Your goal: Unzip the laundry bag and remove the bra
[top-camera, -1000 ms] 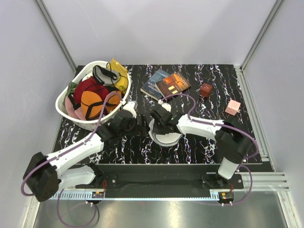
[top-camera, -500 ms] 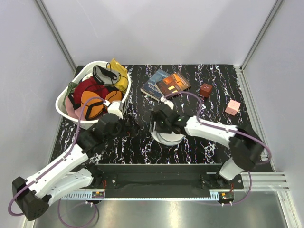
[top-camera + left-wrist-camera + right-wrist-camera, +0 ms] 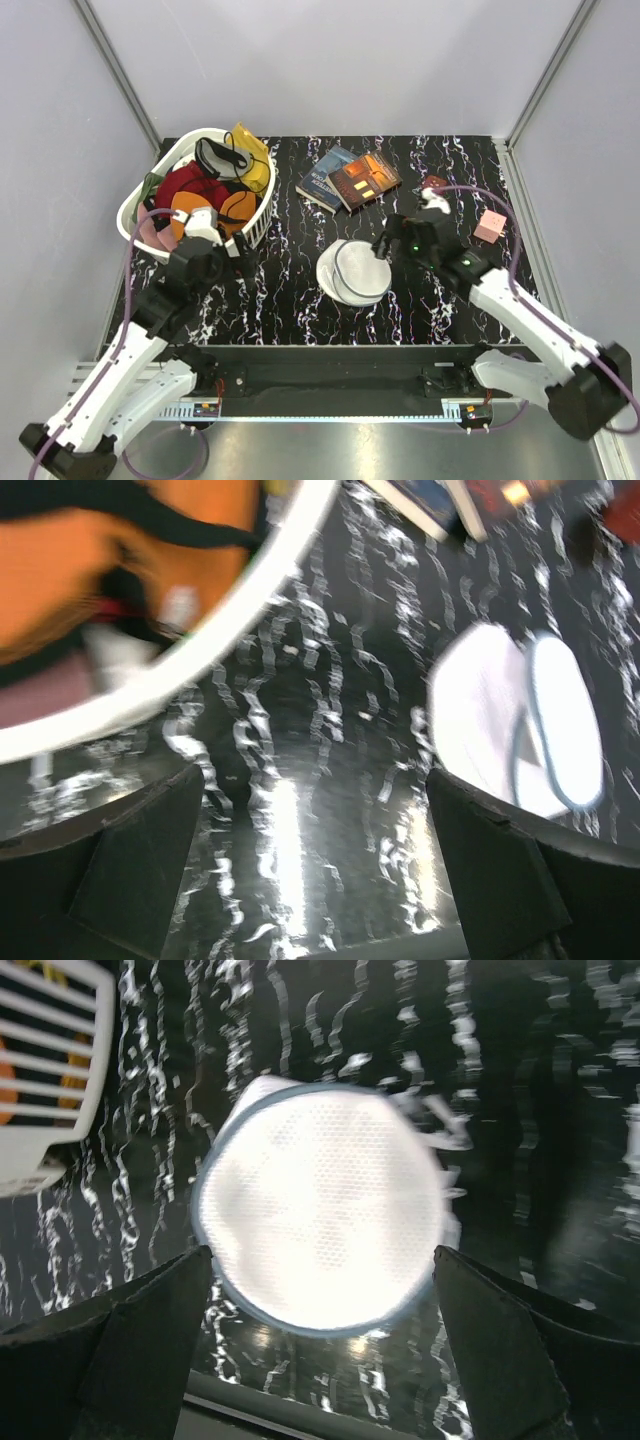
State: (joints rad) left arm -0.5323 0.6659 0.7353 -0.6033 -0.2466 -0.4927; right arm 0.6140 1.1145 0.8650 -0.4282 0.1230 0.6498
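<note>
The laundry bag, a round white mesh pouch, lies on the black marbled table between both arms; its mesh disc fills the right wrist view. My right gripper is open just right of the bag and holds nothing. My left gripper is open and empty over bare table, well left of the bag. A black looped tangle of thin straps, which I take for the bra, lies at the back of the basket.
A white slotted basket full of coloured clothes stands at the back left, close to my left gripper; its rim crosses the left wrist view. Books, a red cube and a pink cube lie at the back.
Both arms have pulled away from the bag, the left toward the basket, the right to the right. The right gripper has opened. The bag stays on the table.
</note>
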